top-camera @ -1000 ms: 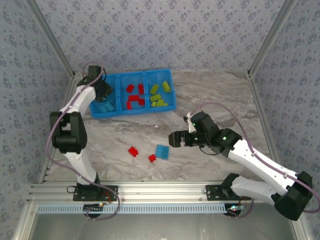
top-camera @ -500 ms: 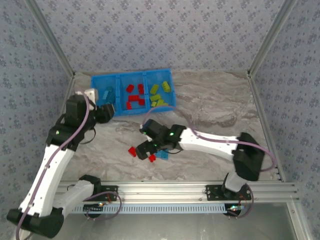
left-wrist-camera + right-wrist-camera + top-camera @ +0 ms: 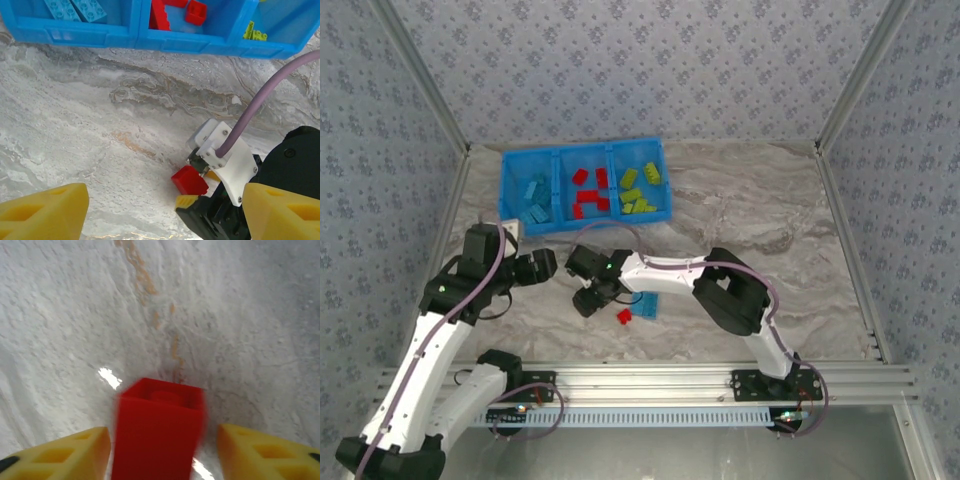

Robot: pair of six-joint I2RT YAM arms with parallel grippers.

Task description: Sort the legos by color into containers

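Right claw [image 3: 160, 452] straddling red brick [image 3: 157, 425], jaws not touching yet; left claw [image 3: 162, 212] hanging open, empty. Next: pinching brick, hauling to red bin [image 3: 585, 153].

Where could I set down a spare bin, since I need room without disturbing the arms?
Free: the table right of the blue tray, out to the right frame. Crowded: in front of the tray, where left gripper, right gripper, a red brick and a light blue brick cluster.
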